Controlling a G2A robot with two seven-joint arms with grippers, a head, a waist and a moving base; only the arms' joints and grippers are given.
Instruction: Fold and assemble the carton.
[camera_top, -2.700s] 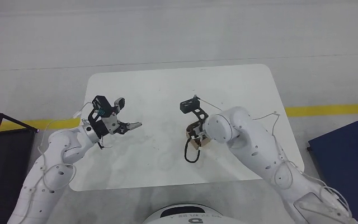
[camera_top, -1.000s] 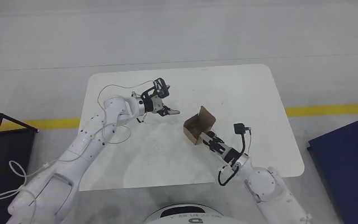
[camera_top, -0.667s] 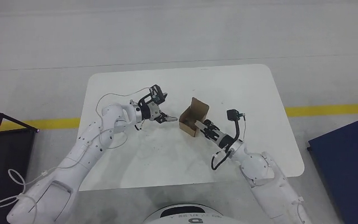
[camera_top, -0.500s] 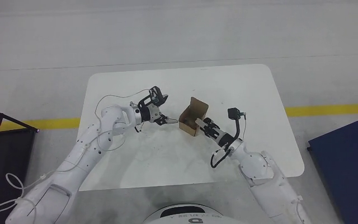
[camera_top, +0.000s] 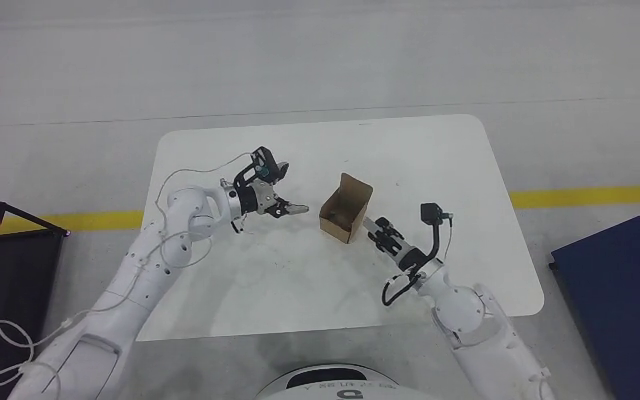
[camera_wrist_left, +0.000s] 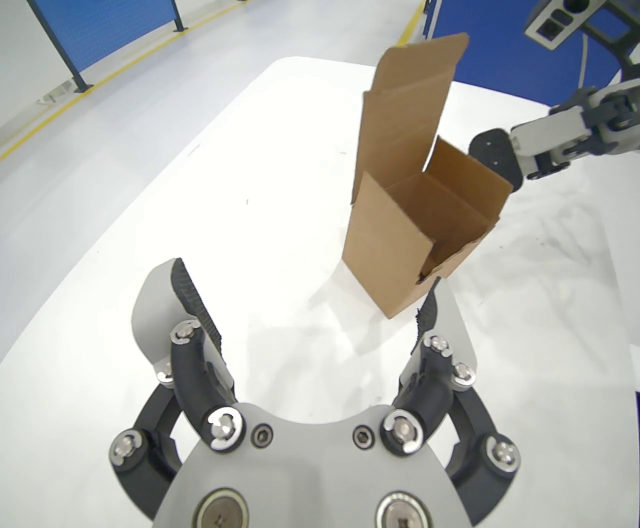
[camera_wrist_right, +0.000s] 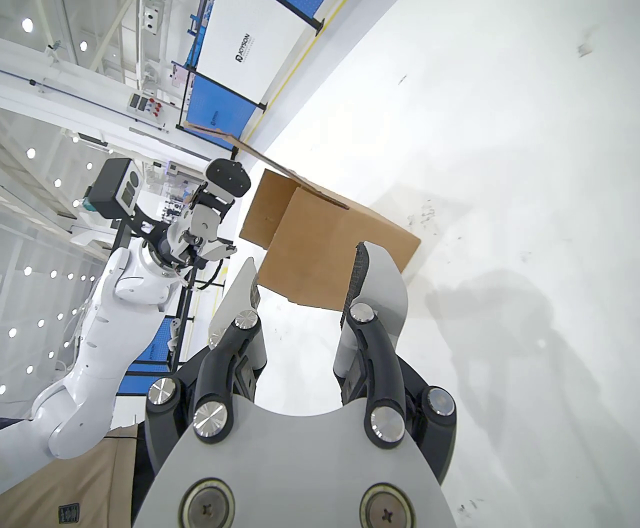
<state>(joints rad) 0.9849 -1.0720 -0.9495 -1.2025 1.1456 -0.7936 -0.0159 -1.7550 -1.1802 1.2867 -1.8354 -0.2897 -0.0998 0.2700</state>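
White arms (camera_top: 150, 265), thin cables (camera_top: 390, 292), silver jaws (ribbed black pads (camera_wrist_left: 192, 298))

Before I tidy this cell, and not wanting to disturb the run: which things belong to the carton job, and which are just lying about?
Job: carton, upright, top open; left gripper and right gripper, both open, either side of it; table.
Lying about: blue panel and dark frame on the floor, off the table.
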